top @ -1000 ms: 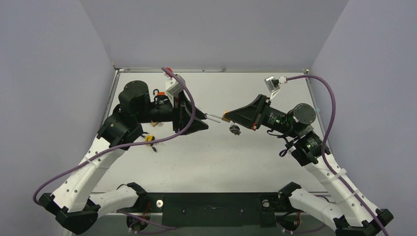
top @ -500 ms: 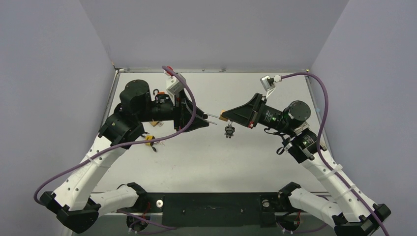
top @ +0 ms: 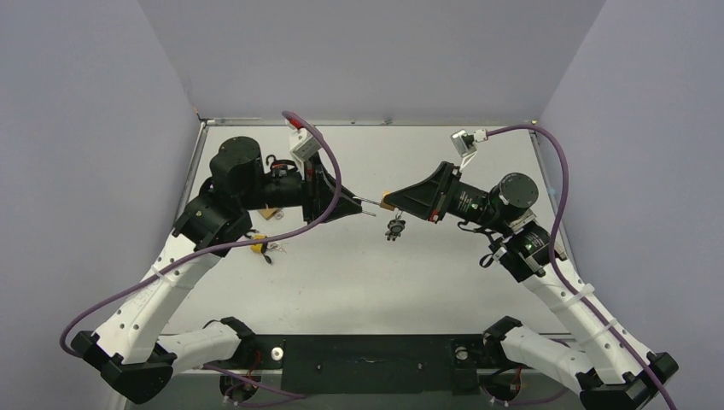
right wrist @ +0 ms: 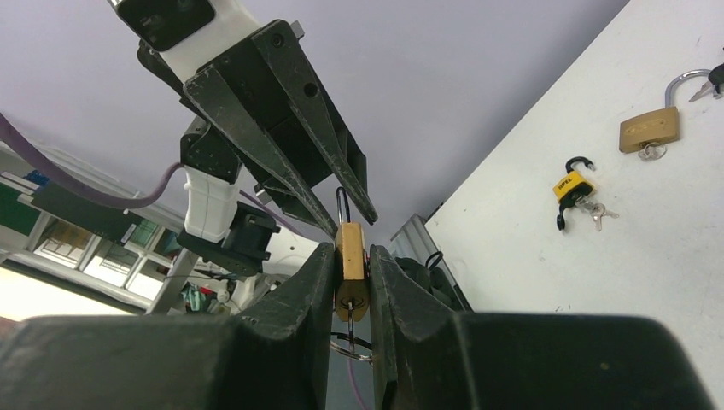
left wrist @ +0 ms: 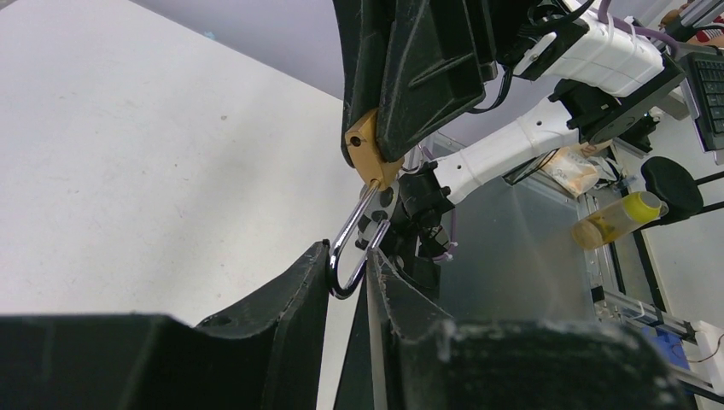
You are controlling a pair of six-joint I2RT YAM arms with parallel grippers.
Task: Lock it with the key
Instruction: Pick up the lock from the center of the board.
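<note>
Between the two arms, above the table [top: 410, 282], the right gripper [right wrist: 348, 253] clamps the brass padlock [right wrist: 351, 260] while the left gripper [left wrist: 348, 256] is closing around its shackle [left wrist: 352, 239]. Keys [top: 394, 228] dangle beneath. Behind the left gripper, under its arm, lie a yellow padlock [right wrist: 574, 185], its label unreadable, and a second brass lock [right wrist: 651, 130].

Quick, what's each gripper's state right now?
Left gripper: partly open, closing around the shackle.
Right gripper: closed on the brass padlock body.

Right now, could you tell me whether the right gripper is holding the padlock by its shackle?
No, the right gripper clamps the brass body of the padlock, while the left gripper is closing around the shackle.
</note>
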